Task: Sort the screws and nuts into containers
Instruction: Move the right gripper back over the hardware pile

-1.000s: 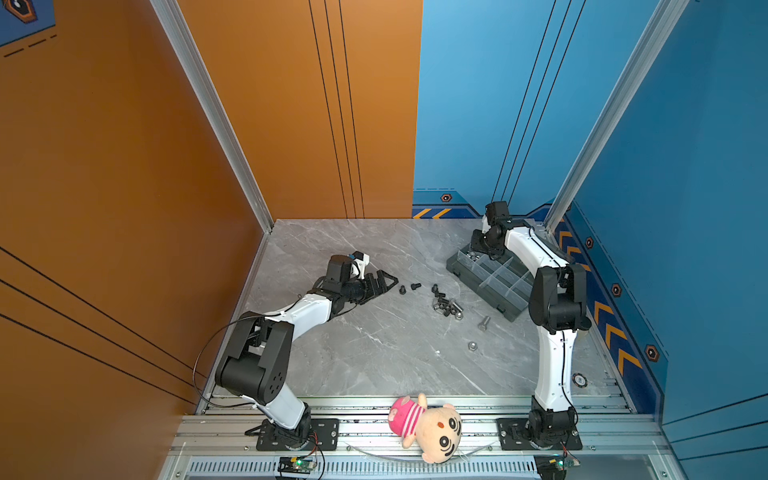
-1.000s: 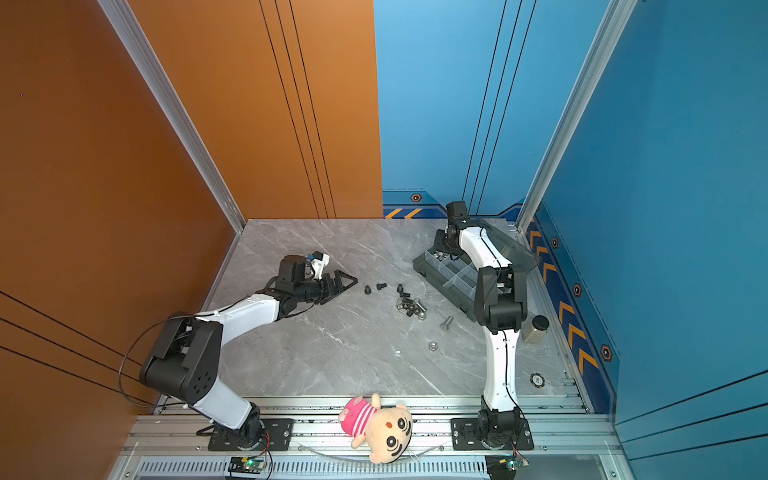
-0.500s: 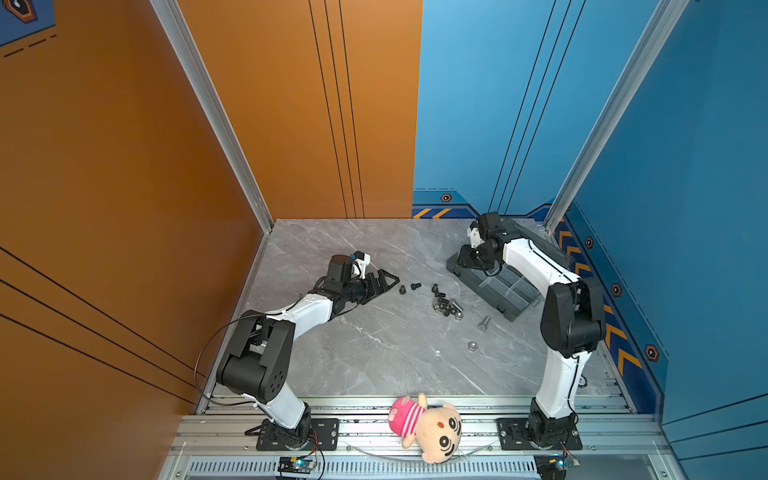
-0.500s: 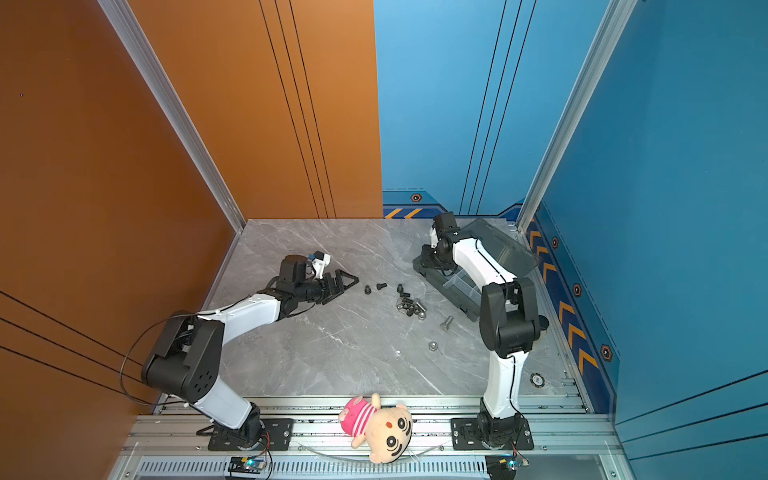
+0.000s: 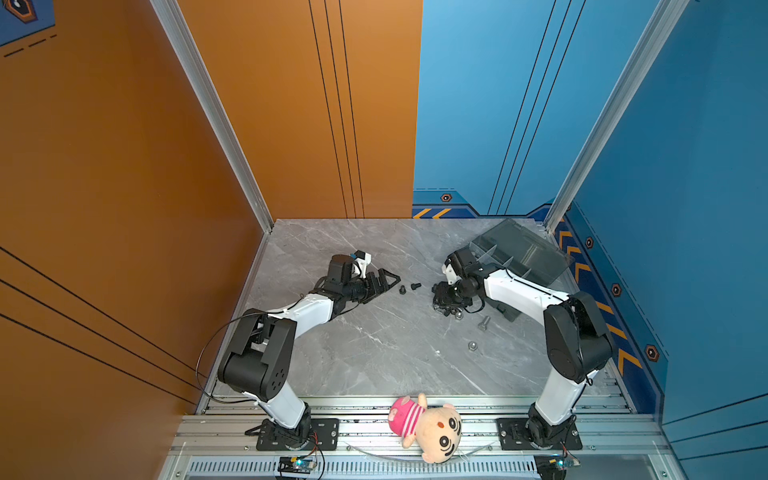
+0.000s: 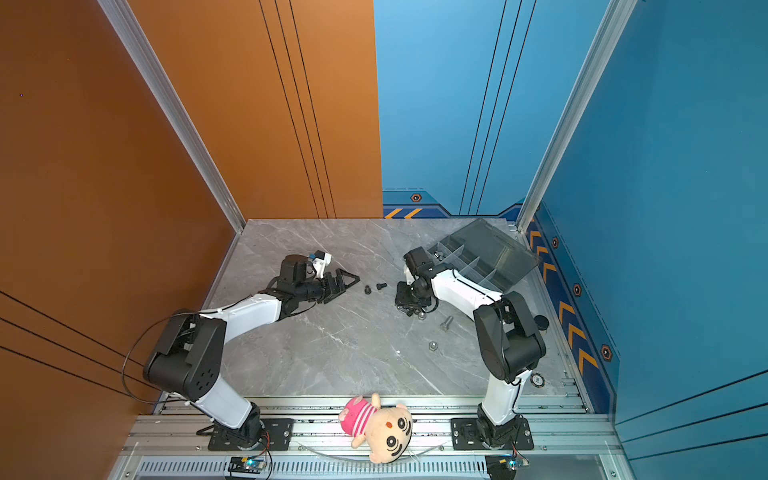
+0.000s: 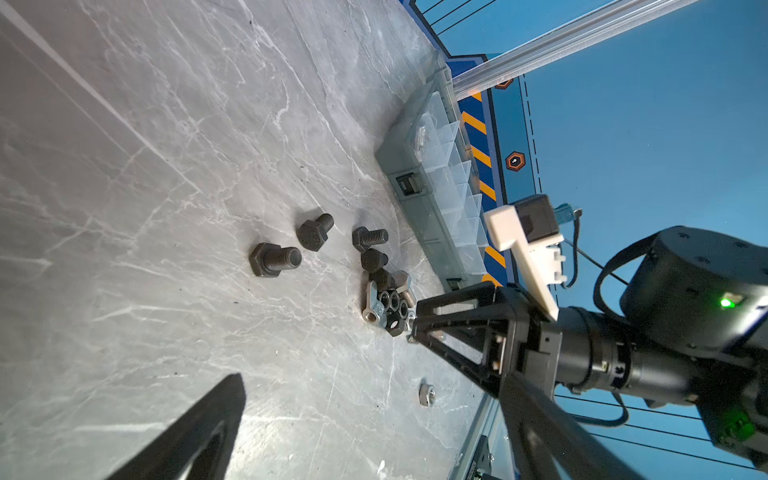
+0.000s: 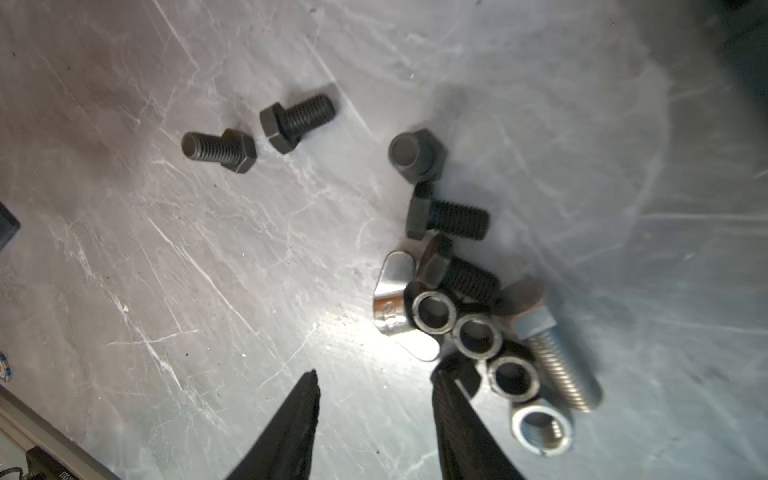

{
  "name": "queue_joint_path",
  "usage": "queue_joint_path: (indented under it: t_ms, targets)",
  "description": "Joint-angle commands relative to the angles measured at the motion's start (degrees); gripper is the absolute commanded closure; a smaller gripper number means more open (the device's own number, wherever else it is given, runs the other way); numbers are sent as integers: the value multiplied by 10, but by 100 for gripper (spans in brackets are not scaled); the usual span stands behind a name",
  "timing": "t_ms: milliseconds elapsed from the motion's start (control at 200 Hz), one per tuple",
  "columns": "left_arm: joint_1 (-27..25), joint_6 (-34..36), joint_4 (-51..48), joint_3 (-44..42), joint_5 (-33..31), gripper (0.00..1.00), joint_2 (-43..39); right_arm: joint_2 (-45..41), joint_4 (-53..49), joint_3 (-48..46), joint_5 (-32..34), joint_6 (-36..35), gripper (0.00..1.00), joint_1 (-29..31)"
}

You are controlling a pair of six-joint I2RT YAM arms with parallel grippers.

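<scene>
Right end effector (image 5: 444,302) points down onto the pile of screws and nuts (image 5: 451,311) in a top view, just beside the organizer box (image 5: 519,253). One silver screw (image 5: 484,322) and one nut (image 5: 472,345) lie apart on the desk (image 5: 374,353). Left end effector (image 5: 386,279) is held above the desk near two black screws (image 5: 402,289).

Left wrist view: left end effector (image 7: 370,382) has its jaws wide and empty. The box lies beyond the pile with its lid back.

Right wrist view: right end effector (image 8: 374,374) has its jaws parted with nothing between them. One fingertip (image 8: 453,407) overlaps a dark piece (image 8: 465,376), likely a nut; contact is unclear. Four nuts in a row (image 8: 478,334) lie flat, holes up. The long silver screw (image 8: 557,361) lies alongside that row, head toward the black screws (image 8: 451,218), threaded tip by the last nut.

Judgement: this is the approach to a pick, and sorting looks barely begun. The next move calls for centring on a single nut, descending and closing. The neighbours touch, so one may drag along.
</scene>
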Motion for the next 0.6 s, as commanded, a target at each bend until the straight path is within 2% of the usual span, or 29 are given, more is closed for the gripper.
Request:
queue_joint_path:
  t_ms: [0,591]
  targets:
    - [-1,-1,10,-5,15,2,7,5,41,-10,-1,31,52,7]
    - [3,-2,11,-4,14,2,11,47,2,33,27,-15,53,15]
